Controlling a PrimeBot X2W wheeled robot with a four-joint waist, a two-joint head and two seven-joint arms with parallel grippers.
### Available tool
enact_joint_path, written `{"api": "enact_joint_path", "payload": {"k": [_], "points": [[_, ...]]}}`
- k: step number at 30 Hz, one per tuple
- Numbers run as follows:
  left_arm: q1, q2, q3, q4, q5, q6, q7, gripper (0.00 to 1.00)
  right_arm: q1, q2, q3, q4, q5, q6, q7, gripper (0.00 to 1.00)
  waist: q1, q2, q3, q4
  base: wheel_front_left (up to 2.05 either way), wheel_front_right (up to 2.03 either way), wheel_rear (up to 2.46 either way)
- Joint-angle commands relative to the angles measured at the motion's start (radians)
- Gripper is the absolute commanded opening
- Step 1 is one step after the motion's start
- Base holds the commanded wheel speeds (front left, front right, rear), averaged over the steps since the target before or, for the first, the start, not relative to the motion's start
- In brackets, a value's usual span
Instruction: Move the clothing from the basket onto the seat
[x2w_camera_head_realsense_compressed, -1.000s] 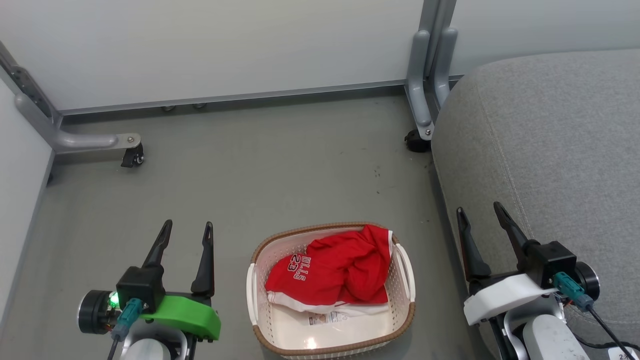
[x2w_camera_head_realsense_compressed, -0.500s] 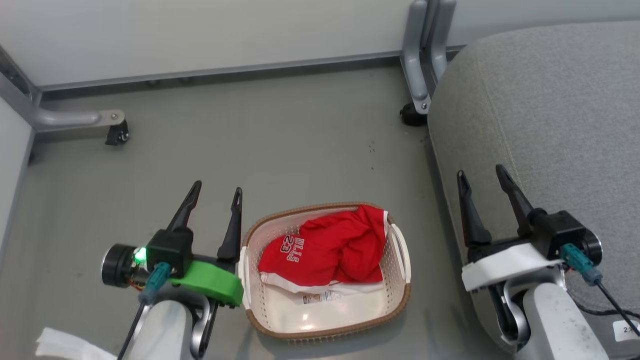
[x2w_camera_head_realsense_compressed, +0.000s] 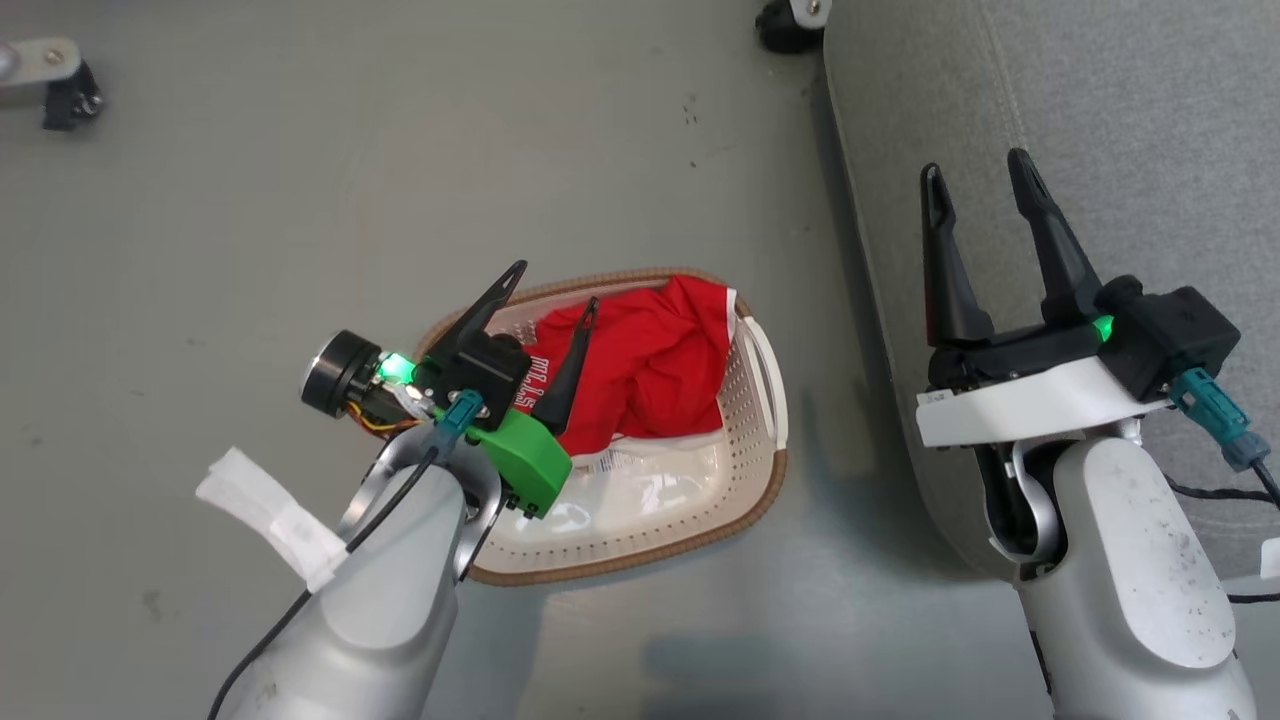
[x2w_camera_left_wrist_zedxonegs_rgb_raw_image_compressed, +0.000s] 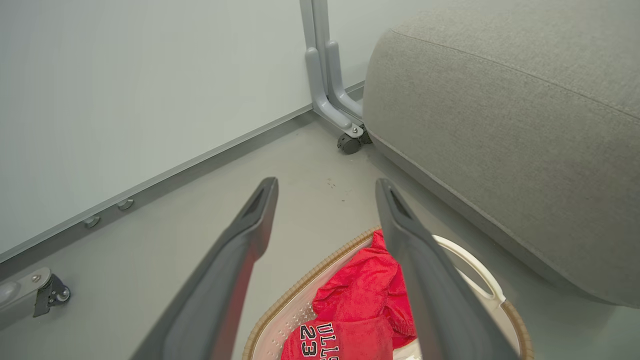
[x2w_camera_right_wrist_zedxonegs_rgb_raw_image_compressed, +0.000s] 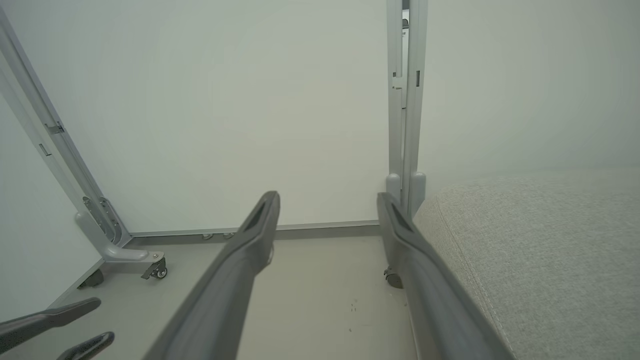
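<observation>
L hand spread wide, empty, above clothing in basket; R hand likewise by seat.

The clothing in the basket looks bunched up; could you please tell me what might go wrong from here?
The open left gripper hangs over the rim of the basket, so a finger might snag it and drag the basket along. The crumpled clothing may come up only partly, trailing over the wall.

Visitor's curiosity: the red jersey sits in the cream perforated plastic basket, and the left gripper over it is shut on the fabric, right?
No: the left gripper over the red jersey in the cream perforated plastic basket is open, gripping nothing, as the left wrist view shows.
</observation>
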Motion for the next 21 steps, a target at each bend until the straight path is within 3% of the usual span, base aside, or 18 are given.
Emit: {"api": "enact_joint_path", "payload": {"k": [1,12,21], "points": [[-0.047,0.007,-0.015,0.038,0.012,-0.003,0.000,1.00,-0.029,0.000,0.005,-0.009,0.009,0.000,-0.003,1.00,0.0000,0.0000,0.173,-0.082,0.00,0.00,0.00],[-0.285,0.030,-0.134,0.386,0.114,0.001,0.028,1.00,-0.139,0.001,0.062,-0.060,0.027,0.000,-0.003,1.00,0.0000,0.0000,0.384,-0.165,0.00,0.00,0.00],[-0.411,0.067,-0.169,0.571,0.149,0.039,0.087,1.00,-0.180,0.001,0.117,-0.072,0.080,0.000,-0.003,1.00,0.0000,0.0000,0.483,-0.238,0.00,0.00,0.00]]}}
